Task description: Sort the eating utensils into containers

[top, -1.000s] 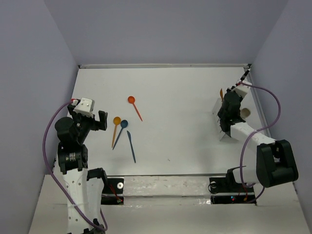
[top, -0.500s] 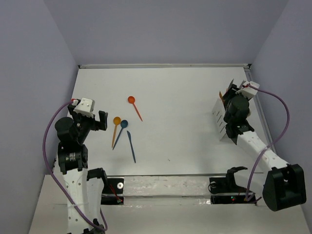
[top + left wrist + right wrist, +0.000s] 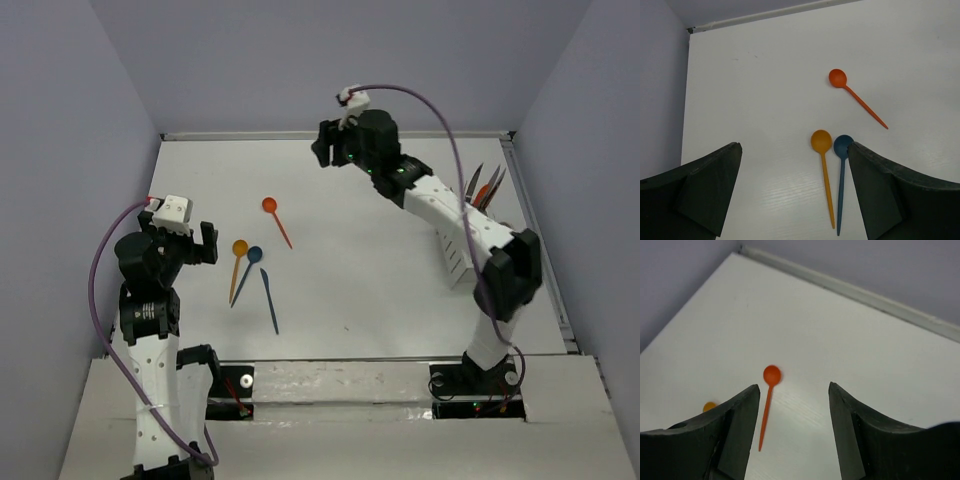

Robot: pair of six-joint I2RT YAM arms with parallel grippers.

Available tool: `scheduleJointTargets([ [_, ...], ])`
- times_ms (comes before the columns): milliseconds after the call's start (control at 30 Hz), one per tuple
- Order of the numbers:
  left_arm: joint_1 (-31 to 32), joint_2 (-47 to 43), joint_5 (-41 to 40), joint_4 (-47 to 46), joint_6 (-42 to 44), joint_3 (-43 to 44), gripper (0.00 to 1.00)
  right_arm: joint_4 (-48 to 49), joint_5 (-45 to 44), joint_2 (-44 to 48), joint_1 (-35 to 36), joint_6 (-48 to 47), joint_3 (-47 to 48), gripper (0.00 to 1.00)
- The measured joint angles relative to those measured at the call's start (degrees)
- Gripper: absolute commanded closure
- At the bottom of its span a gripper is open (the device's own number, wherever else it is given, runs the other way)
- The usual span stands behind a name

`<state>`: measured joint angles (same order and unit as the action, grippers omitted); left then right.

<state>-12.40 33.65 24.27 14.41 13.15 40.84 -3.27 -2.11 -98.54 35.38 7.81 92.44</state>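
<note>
One red spoon (image 3: 772,375) lies just ahead of my right gripper (image 3: 794,387), handle pointing back at its fingers (apart, holding nothing); left gripper (image 3: 795,145) is spread wide too.

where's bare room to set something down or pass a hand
Bare: mid table between the blue knife and the caddy, and the far left corner behind the orange spoon. Crowded: yellow spoon, teal spoon and knife lie close together; the right arm spans the caddy.

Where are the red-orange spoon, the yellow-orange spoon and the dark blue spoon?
red-orange spoon (image 3: 766,412): right wrist view, middle of its handle.
yellow-orange spoon (image 3: 826,182): left wrist view, middle of its handle.
dark blue spoon (image 3: 840,190): left wrist view, middle of its handle.
</note>
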Motion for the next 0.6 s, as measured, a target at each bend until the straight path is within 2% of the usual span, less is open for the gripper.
scheduleJointTargets([
  [100,-0.4,-0.2,-1.0,0.0,-0.1,0.0,0.01,-11.0,5.6,-16.5,2.7,-0.7,18.3,0.37],
  [133,-0.5,-0.2,-1.1,0.0,-0.1,0.0,0.01,-16.7,7.3,-24.9,4.1,-0.8,26.9,0.35],
  [233,-0.6,-0.5,-1.6,0.0,-0.1,0.0,0.01,-26.3,9.2,-39.4,6.8,-1.1,41.2,0.28],
  [367,-0.9,-0.8,-1.8,0.0,-0.1,0.0,0.01,-32.4,9.4,-47.5,9.4,-0.9,44.2,0.26],
  [600,-0.9,-1.8,-1.7,0.0,-0.1,0.0,0.01,-30.7,3.6,-48.7,11.5,-1.5,44.0,0.3],
])
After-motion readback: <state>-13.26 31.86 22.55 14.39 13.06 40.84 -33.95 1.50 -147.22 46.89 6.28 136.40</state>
